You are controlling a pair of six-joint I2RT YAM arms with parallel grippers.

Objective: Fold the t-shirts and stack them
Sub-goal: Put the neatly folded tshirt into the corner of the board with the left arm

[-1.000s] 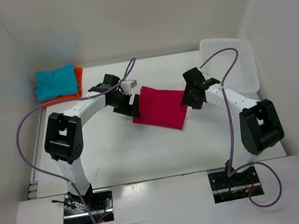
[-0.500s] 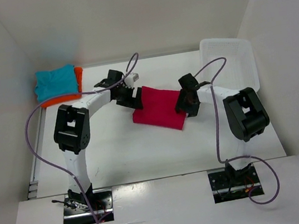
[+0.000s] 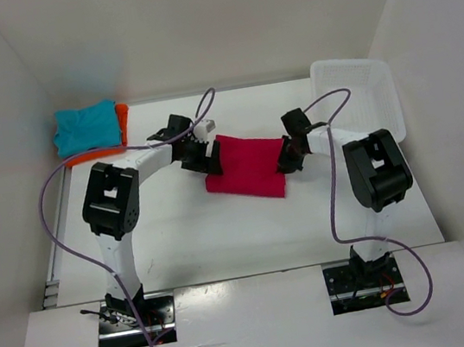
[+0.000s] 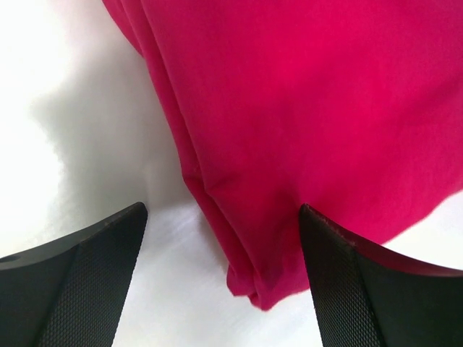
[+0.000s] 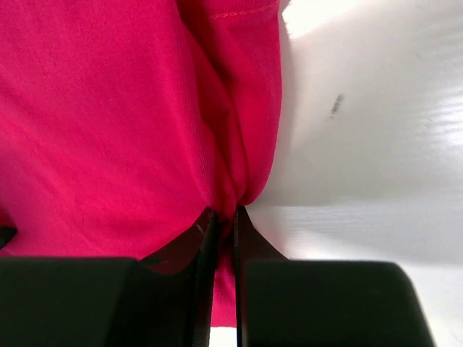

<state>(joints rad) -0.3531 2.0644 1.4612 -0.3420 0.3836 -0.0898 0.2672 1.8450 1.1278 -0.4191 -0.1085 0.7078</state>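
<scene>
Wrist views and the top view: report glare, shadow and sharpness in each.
Left wrist: the table is blown out to white, the pink-red shirt keeps its creases, the fingers show crisp texture. Right wrist: glare on the table at top right, a grey shadow along the shirt's edge. Top external: even light, soft shadows, no glare.

orange shirt point(image 3: 122, 117) mostly under teal shirt point(image 3: 85, 128), pink-red shirt point(image 4: 325, 108) cropped
</scene>
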